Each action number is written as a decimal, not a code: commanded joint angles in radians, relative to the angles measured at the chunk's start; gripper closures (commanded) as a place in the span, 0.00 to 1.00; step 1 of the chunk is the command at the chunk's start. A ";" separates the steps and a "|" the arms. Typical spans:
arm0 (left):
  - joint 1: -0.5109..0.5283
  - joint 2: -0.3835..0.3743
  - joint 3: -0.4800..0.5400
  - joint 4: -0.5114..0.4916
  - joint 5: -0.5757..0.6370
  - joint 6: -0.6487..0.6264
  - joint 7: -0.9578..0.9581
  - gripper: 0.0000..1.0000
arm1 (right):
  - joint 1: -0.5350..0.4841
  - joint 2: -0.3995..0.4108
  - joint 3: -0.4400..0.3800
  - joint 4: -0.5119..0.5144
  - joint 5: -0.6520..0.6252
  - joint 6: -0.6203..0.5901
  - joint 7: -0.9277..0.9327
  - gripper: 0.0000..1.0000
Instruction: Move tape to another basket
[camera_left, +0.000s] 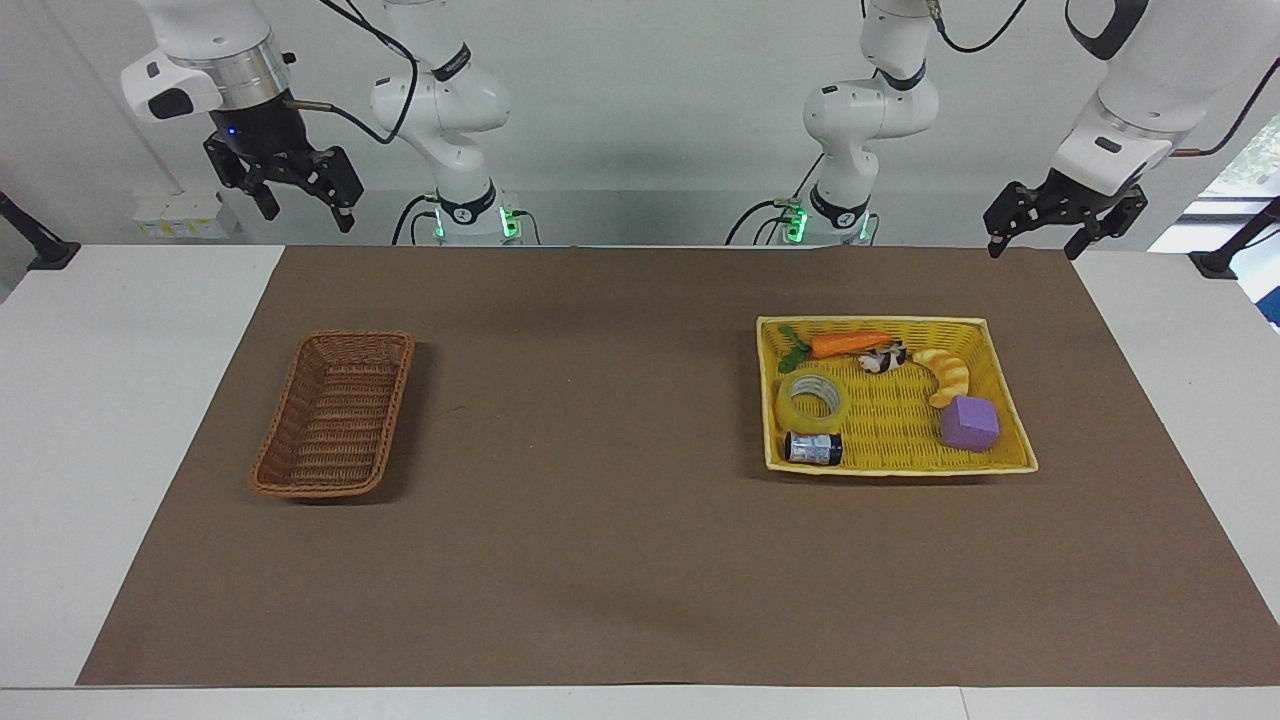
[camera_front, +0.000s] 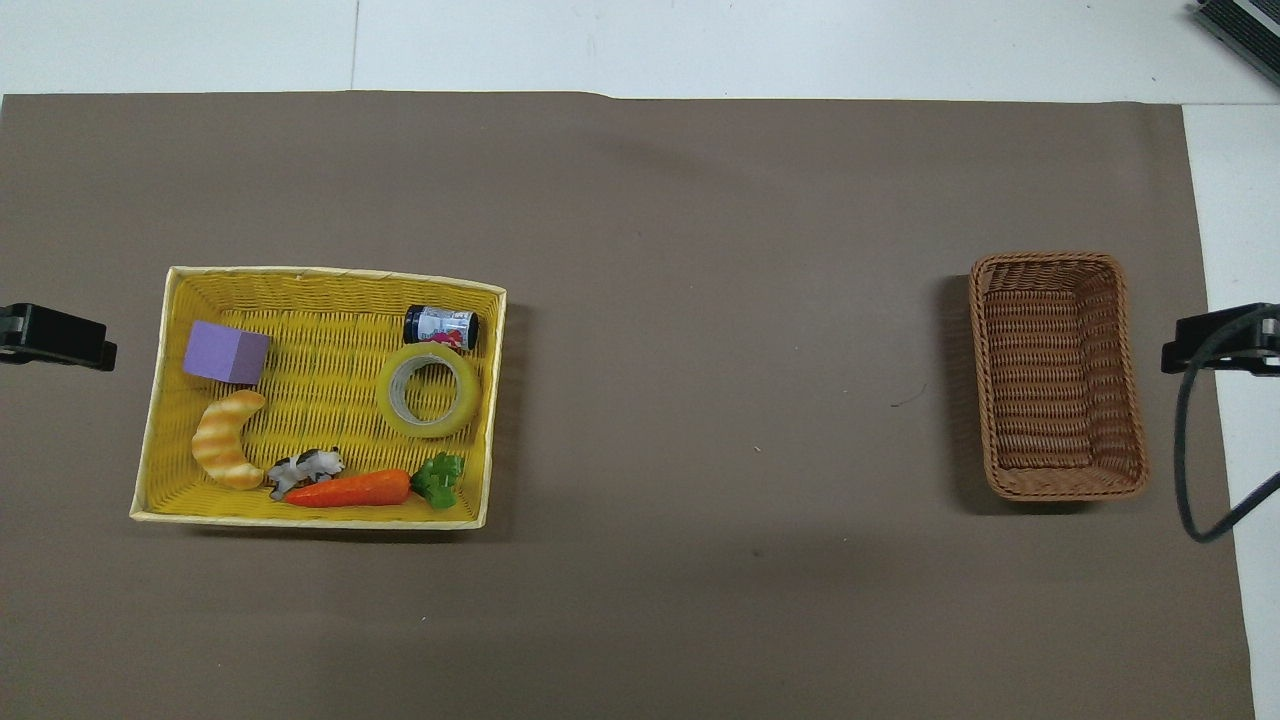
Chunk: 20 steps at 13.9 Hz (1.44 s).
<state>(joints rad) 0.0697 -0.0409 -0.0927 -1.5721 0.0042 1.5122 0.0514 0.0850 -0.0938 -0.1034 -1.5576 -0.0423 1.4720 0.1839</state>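
Note:
The yellow tape roll (camera_left: 812, 398) lies flat in the yellow square basket (camera_left: 870, 321), beside a small dark can (camera_left: 813, 447). It also shows in the overhead view (camera_front: 429, 390). The brown wicker basket (camera_left: 335, 415) stands empty toward the right arm's end of the table and shows in the overhead view too (camera_front: 1058, 375). My left gripper (camera_left: 1040, 240) hangs open and empty, high over the table edge near its base. My right gripper (camera_left: 307, 215) hangs open and empty, high over its own end. Both arms wait. Only their tips show in the overhead view, left (camera_front: 55, 338) and right (camera_front: 1220, 342).
The yellow basket (camera_front: 330, 275) also holds a purple cube (camera_front: 226, 352), a croissant (camera_front: 225, 440), a toy cow (camera_front: 305, 467) and a carrot (camera_front: 350, 488). A brown mat (camera_left: 600, 450) covers the table between the two baskets.

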 joint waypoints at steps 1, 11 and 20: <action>0.005 -0.022 -0.001 -0.040 -0.015 0.014 -0.018 0.00 | -0.011 -0.017 0.001 -0.015 0.028 -0.004 -0.030 0.00; 0.005 -0.037 -0.001 -0.081 -0.016 0.023 -0.025 0.00 | -0.011 -0.017 0.001 -0.015 0.028 -0.004 -0.030 0.00; -0.024 -0.100 -0.012 -0.316 -0.105 0.172 0.043 0.00 | -0.011 -0.017 0.001 -0.015 0.028 -0.004 -0.030 0.00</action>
<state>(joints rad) 0.0611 -0.0694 -0.1083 -1.7623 -0.0772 1.6055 0.0487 0.0850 -0.0938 -0.1034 -1.5576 -0.0423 1.4720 0.1839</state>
